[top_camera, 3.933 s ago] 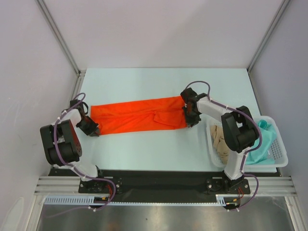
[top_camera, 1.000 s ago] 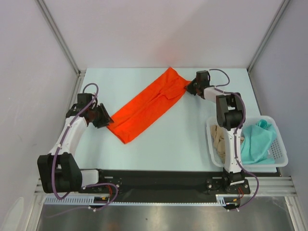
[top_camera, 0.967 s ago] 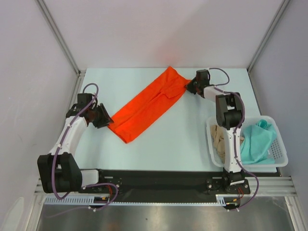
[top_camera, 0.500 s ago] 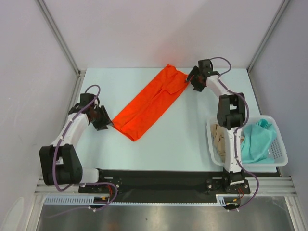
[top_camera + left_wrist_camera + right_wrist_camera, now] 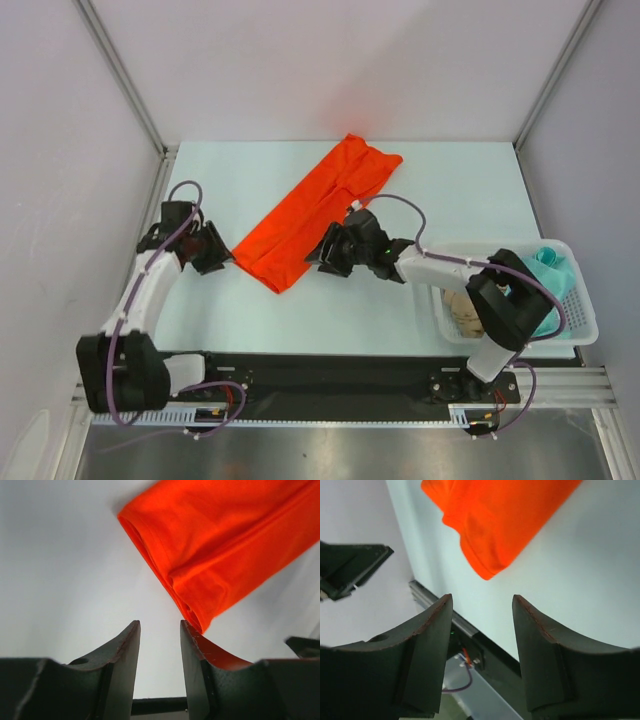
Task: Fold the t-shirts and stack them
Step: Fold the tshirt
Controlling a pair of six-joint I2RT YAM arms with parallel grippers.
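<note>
The orange-red t-shirt (image 5: 318,207) lies folded into a long strip, running diagonally from the table's far middle to the near left. My left gripper (image 5: 218,251) is open and empty just left of the strip's near end (image 5: 200,575). My right gripper (image 5: 326,256) is open and empty by the strip's right edge; its wrist view shows that near end (image 5: 490,530) ahead of the fingers. The teal-green t-shirt (image 5: 545,290) and the beige-tan t-shirt (image 5: 460,300) lie crumpled in the white mesh basket (image 5: 585,325).
The basket stands at the table's near right edge. Metal frame posts (image 5: 125,80) rise at the back corners. The black rail (image 5: 320,370) with the arm bases runs along the near edge.
The strip was swung from lying crosswise to diagonal. My right gripper let go of its far end and swept back to the near middle beside the strip. My left gripper released the near end.
</note>
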